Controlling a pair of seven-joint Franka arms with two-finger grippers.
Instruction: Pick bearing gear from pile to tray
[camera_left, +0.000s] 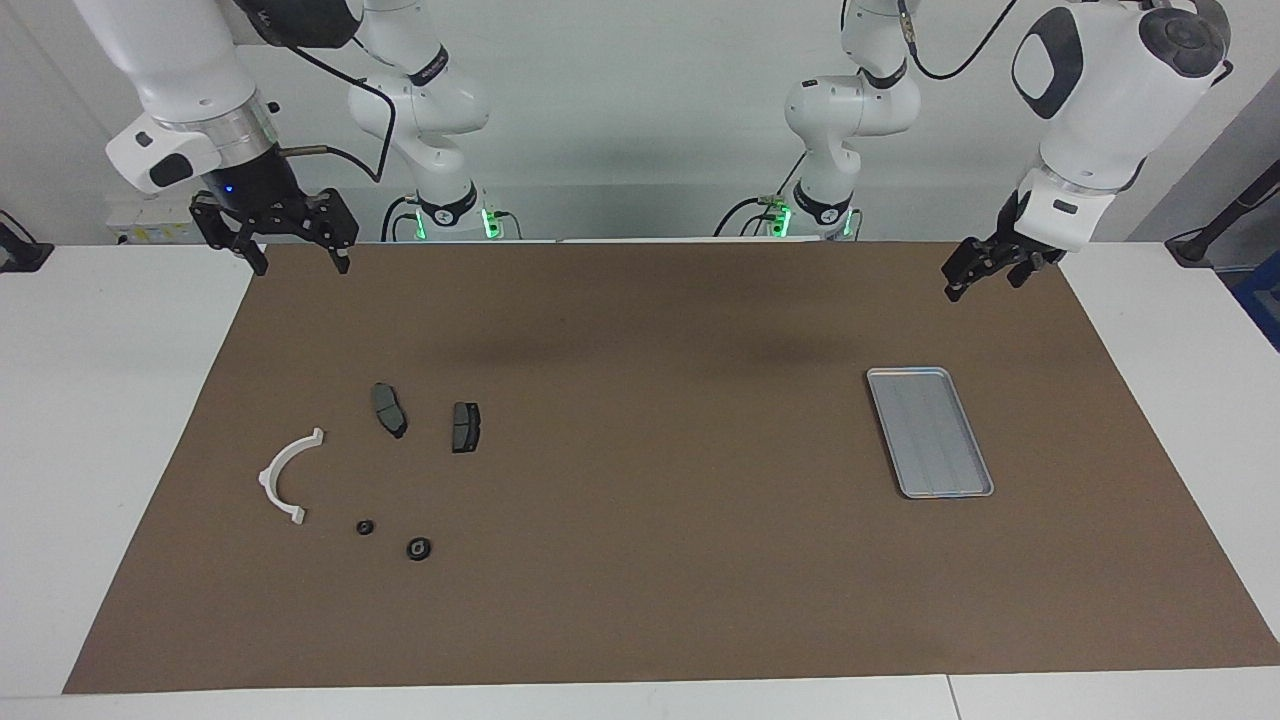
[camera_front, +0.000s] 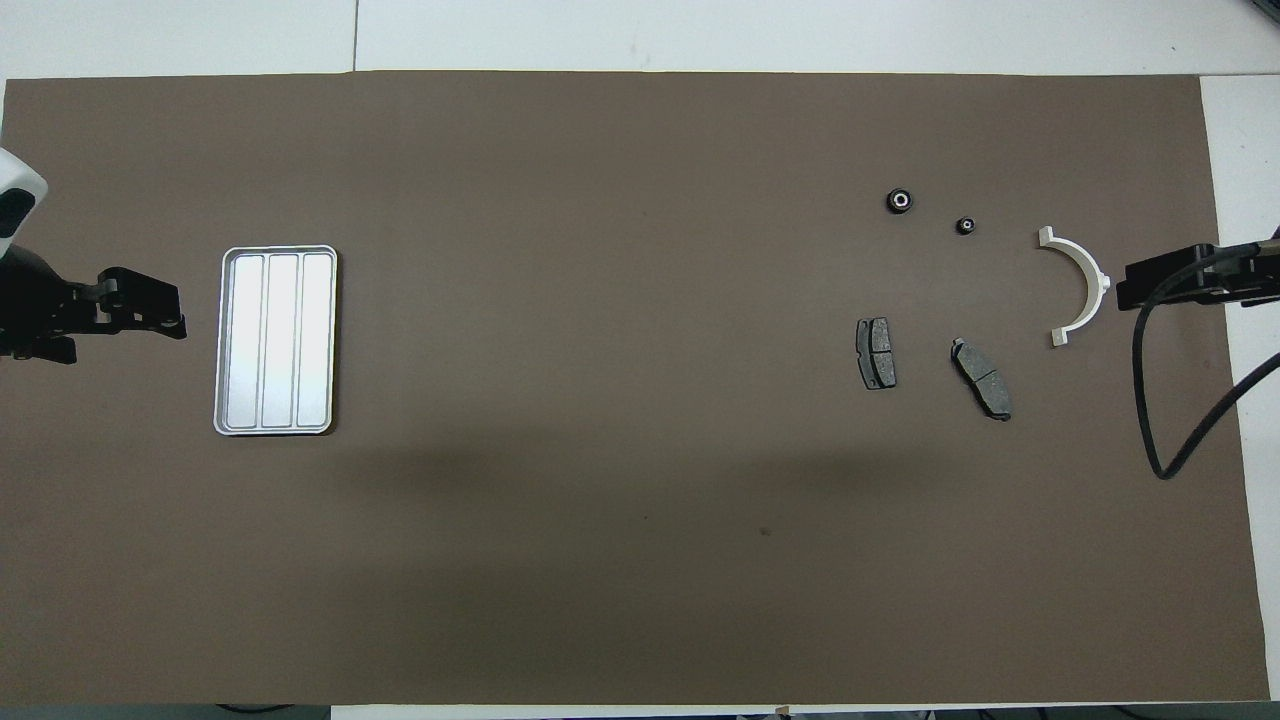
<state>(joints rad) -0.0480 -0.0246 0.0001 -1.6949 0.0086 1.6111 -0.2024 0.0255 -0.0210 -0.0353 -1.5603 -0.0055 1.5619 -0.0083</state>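
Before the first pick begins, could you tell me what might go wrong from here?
1. The two black rings, the larger and the smaller, are small and low on the mat; open fingers could nudge one away.
2. They lie at the right arm's end while the tray sits at the left arm's end, so a long carry or handover risks a drop.
3. The white arc lies beside the smaller ring and may get bumped.
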